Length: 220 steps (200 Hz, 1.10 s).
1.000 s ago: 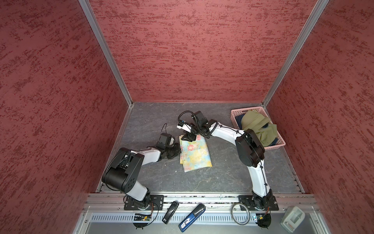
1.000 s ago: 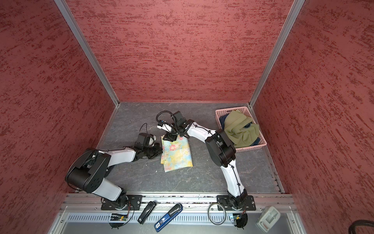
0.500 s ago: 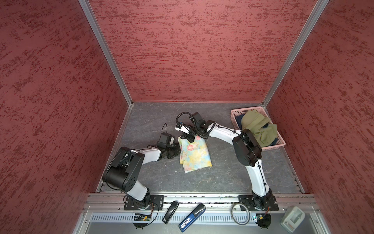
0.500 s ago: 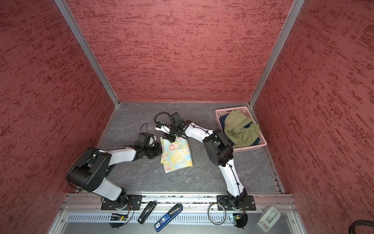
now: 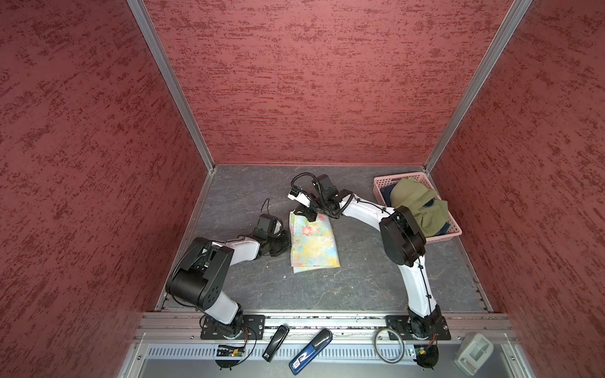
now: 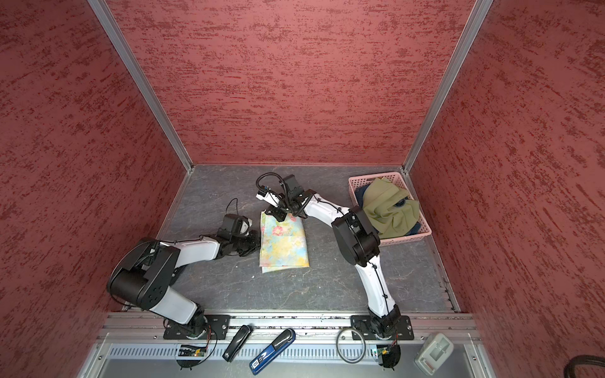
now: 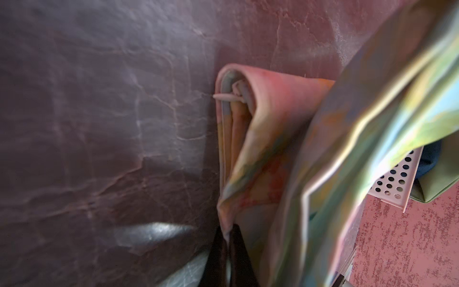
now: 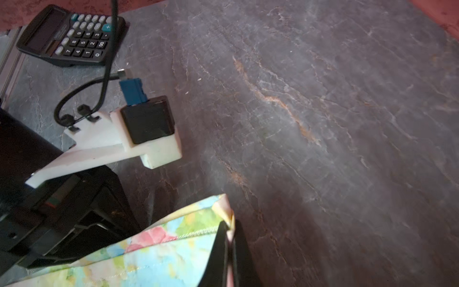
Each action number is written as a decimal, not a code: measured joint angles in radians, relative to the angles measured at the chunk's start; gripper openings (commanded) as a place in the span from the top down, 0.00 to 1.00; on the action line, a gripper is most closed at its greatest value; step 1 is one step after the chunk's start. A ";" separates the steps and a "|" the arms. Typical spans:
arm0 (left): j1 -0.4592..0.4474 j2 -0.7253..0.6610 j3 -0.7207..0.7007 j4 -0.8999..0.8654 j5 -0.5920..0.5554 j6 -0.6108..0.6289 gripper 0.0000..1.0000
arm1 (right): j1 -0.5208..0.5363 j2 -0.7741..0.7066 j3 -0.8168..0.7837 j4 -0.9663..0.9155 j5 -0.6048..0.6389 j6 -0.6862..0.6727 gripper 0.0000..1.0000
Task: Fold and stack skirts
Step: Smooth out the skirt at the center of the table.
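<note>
1. The floral skirt (image 5: 312, 243) lies folded in a rough rectangle near the middle of the grey, slate-patterned table (image 5: 360, 278), between the two arms.
2. The left gripper (image 7: 227, 236) is closed tight on a fold of the floral skirt at the side edge nearest the left arm. In the left wrist view, the pinched cloth rises off the stacked layers below it.
3. The right gripper (image 8: 230, 232) is clamped on the floral skirt's far corner, the one toward the back wall. The hem stitching shows just beside its fingers.
4. In both top views, the left gripper sits low at the table and the right one is raised above it, on neighbouring edges of the same skirt.
5. The olive-green skirt (image 5: 417, 206) is heaped, unfolded, in the pink perforated basket (image 5: 381, 188) at the far right corner and spills over its rim.
6. The dark-blue denim skirt (image 6: 360, 196) lies under the olive-green one in the basket, mostly hidden.
7. A black calculator (image 8: 72, 34) rests on the table beyond the left arm.
</note>
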 measured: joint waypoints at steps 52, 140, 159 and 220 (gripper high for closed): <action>0.000 0.000 0.000 0.000 0.000 0.000 1.00 | -0.021 0.042 0.046 0.027 -0.006 0.022 1.00; 0.011 0.000 0.011 -0.031 -0.001 0.000 1.00 | -0.025 0.051 -0.001 0.092 0.008 0.074 0.33; 0.010 0.000 0.024 -0.055 -0.008 0.001 1.00 | -0.039 -0.021 -0.076 0.141 0.022 0.129 0.27; -0.023 0.005 0.103 -0.174 -0.086 0.028 1.00 | -0.108 -0.406 -0.490 0.362 0.256 0.549 0.21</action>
